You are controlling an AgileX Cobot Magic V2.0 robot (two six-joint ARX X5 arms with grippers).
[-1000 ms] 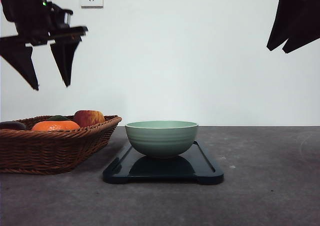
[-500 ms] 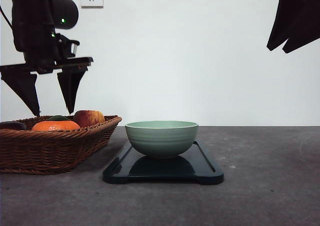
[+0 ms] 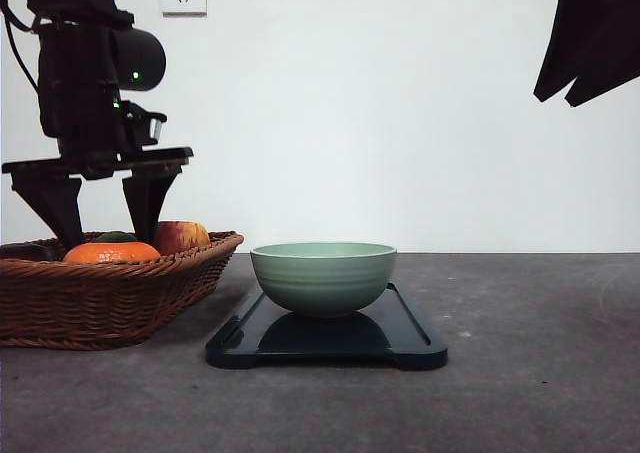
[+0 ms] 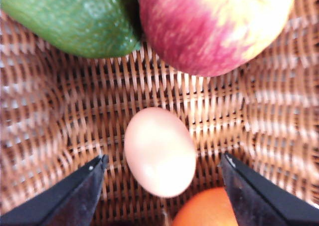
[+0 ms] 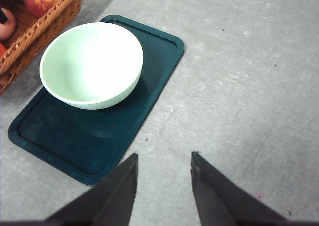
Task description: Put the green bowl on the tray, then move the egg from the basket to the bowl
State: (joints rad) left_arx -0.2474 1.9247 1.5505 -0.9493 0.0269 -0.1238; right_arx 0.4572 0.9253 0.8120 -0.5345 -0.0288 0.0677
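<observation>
The table (image 3: 540, 373) is bare grey surface on the side below the right gripper (image 5: 162, 161), giving open room out to its far edge. That gripper hangs high above the table with its fingers spread and nothing between them; the tray's near rounded corner lies to the left of its fingertips.

The basket (image 3: 110, 293) sits directly beneath the left gripper (image 3: 100, 208). Its braided rim nearest the tray stands close beside the tray's edge, with a narrow strip of table between.

The tray (image 3: 410, 333) lies to the side of the left gripper, flat on the table. The green bowl (image 3: 323, 276) stands upright on it, toward the back end, leaving the opposite end of the tray bare inside its low rim.

In the basket, a red apple (image 4: 214, 26) and a green fruit (image 4: 70, 16) lie ahead of the left gripper's fingertips, and an orange (image 4: 207, 208) sits under them.

The egg (image 4: 159, 151) rests on the wicker floor, centred between the left gripper's spread fingers (image 4: 84, 186), with clearance on both sides; neither finger touches it.
</observation>
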